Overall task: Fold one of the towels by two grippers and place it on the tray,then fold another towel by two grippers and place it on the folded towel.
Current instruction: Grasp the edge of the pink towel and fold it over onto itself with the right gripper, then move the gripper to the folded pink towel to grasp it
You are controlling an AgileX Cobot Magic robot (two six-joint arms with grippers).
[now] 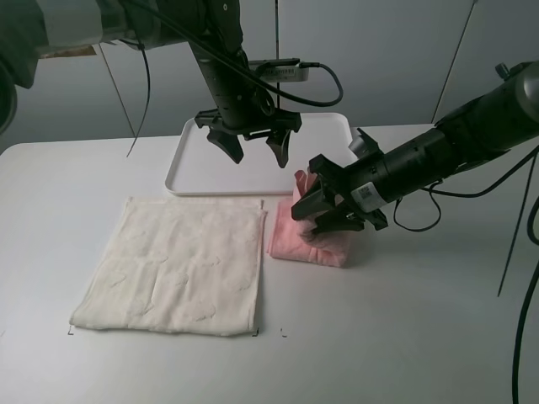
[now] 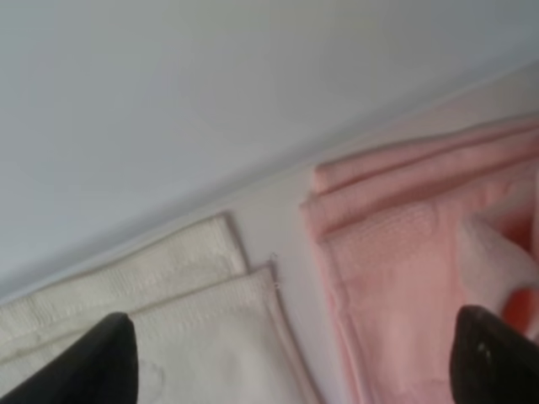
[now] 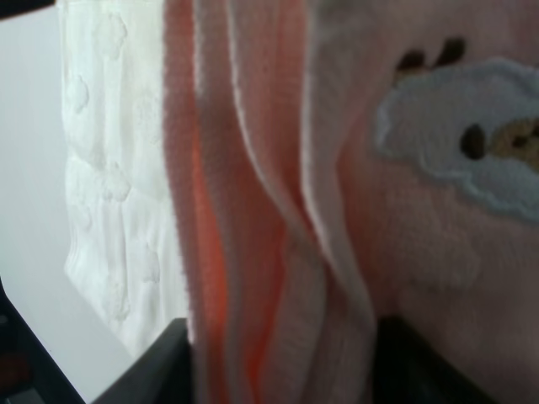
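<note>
As left jaws gape, right jaws part-spread round pink towel (image 1: 305,244), cream towel (image 1: 177,269) beside

Readable text: none in any view.
Sticker (image 1: 364,193): white, on the right pincer (image 1: 314,213) beside the pink towel (image 1: 296,241); its marks are too small to read.
Motif (image 3: 472,139): a white figure stitched on the pink towel, no lettering.

Pale pink towel (image 1: 313,244) with white-and-brown embroidered patch; cream-white towel (image 1: 181,269), faintly embossed; plain white tray (image 1: 181,175).
</note>
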